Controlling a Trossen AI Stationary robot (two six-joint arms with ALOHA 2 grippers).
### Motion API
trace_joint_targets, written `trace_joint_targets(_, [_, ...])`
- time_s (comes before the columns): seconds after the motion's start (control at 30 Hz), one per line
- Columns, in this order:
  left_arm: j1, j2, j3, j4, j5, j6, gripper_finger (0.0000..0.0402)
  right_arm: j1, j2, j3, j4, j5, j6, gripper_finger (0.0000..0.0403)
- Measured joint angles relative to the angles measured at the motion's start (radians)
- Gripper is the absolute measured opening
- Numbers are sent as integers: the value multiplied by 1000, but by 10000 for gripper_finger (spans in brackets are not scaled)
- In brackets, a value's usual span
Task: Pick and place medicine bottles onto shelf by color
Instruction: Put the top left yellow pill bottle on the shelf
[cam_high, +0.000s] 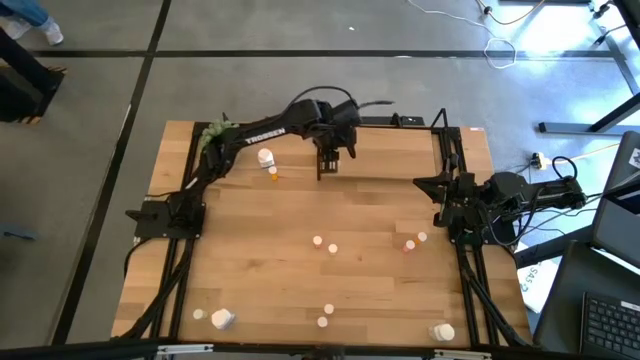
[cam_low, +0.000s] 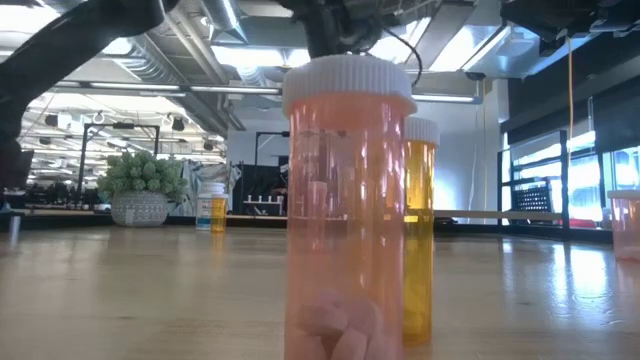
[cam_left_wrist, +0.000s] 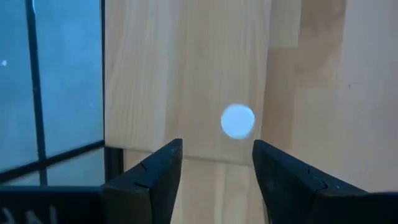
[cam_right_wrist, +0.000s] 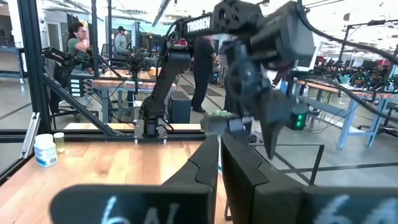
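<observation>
Table (cam_high: 300, 210): light wood, matt. Nearest medicine bottle (cam_low: 347, 220): glossy translucent pink plastic, ribbed white cap.

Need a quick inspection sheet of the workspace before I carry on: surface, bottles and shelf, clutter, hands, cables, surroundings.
Surface: wooden table, bare wood between scattered items.
Job's things: small bottles scattered across the table; larger white bottle at the far side; pink bottle close to the low camera. Shelf: not made out.
Clutter: green plant at the far left corner.
Hands: left hand open above a white cap, holding nothing; right hand shut, empty, parked at the right edge.
Cables: loose cables on the floor beyond the table.
Surroundings: people at benches in the room behind.
</observation>
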Motion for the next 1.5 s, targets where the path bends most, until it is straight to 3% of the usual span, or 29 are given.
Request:
trace_joint_targets(0.57, [60, -101, -2, -341, 117, -184, 190, 0, 0, 0, -6, 0, 0, 23])
trace_joint_targets(0.77, [74, -186, 0, -341, 98, -206, 190, 0, 0, 0, -9, 0, 0, 23])
trace_joint_targets(1.0, [58, -255, 0, -341, 154, -228, 190, 0, 0, 0, -13, 0, 0, 23])
trace_joint_targets(1.23, [67, -271, -26, -341, 168, -220, 190, 0, 0, 0, -15, 0, 0, 23])
trace_joint_targets(1.33, [78, -281, -60, -338, 233, -159, 190, 0, 0, 0, -15, 0, 0, 23])
trace_joint_targets(1.5, [78, -281, -137, -234, 440, 27, 190, 0, 0, 0, -15, 0, 0, 23])
